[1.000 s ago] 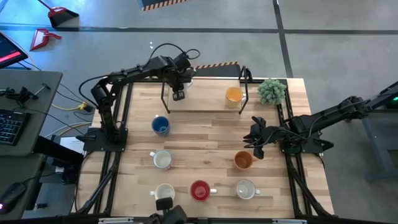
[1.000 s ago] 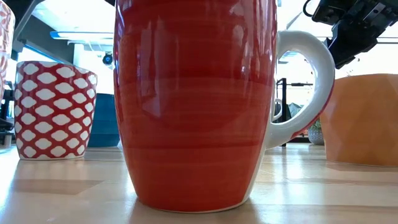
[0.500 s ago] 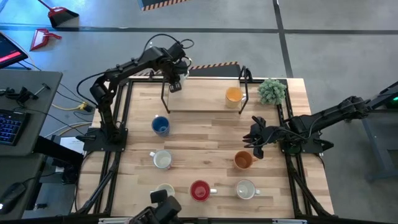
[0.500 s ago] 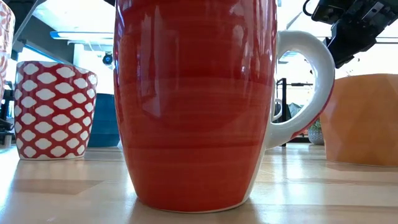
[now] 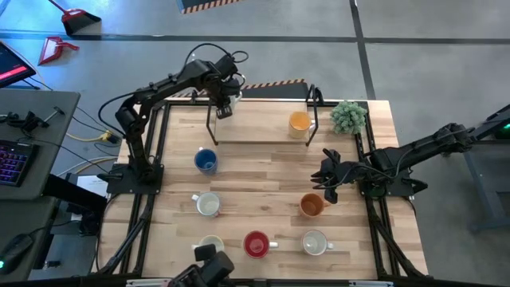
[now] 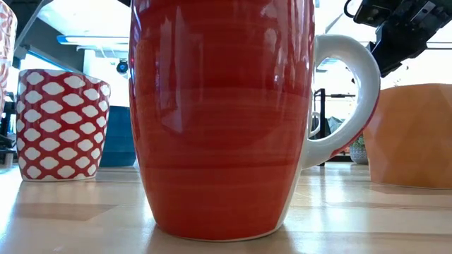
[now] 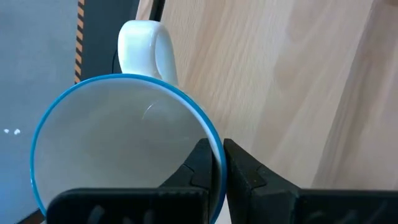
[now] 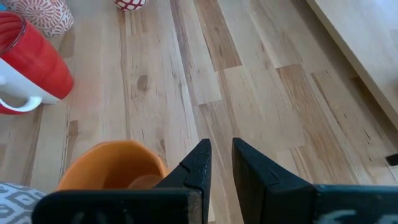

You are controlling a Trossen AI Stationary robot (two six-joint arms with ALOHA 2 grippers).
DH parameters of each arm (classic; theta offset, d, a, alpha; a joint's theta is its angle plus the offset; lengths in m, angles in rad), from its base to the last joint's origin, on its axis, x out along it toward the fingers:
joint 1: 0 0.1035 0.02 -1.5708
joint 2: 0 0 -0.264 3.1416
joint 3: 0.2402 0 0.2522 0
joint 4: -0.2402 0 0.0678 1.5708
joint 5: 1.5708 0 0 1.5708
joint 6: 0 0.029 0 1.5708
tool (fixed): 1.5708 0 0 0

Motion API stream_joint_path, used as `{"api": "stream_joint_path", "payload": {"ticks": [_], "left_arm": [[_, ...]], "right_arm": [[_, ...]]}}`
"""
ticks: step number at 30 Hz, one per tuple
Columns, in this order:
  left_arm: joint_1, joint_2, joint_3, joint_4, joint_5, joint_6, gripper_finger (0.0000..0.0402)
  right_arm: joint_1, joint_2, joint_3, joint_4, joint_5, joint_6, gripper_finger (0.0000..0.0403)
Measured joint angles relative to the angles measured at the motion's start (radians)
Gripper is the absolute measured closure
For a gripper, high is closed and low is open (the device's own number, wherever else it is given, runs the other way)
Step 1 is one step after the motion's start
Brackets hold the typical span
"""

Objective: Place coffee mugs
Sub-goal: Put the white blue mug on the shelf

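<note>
My left gripper (image 7: 217,163) is clamped on the rim of a blue-edged white mug (image 7: 118,143), its bowl beside my fingers. My right gripper (image 8: 221,163) holds nothing, fingers slightly apart; the orange mug (image 8: 112,165) stands just beside them.

Red mug (image 6: 222,120), red-and-white lattice mug (image 6: 62,123), orange mug (image 8: 112,165)

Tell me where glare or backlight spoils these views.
Low view: bright windows behind backlight the scene, and the red mug carries pale reflections on its glaze. Left wrist view: the blue-rimmed mug held by the left gripper has a washed-out interior. High view: even light, soft shadows. Right wrist view: no glare on the orange mug.
</note>
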Motion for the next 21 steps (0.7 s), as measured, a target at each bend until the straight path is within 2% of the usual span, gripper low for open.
{"api": "stream_joint_path", "payload": {"ticks": [6, 21], "left_arm": [[-0.011, 0.052, 0.0, 0.005, 0.006, 0.003, 0.0396], [0.019, 0.047, 0.0, 0.019, -0.004, 0.019, 0.0396]], "right_arm": [[0.0, 0.0, 0.0, 0.0, -0.002, 0.003, 0.0359], [0.0, 0.0, 0.0, 0.0, -0.007, 0.0, 0.0359]]}}
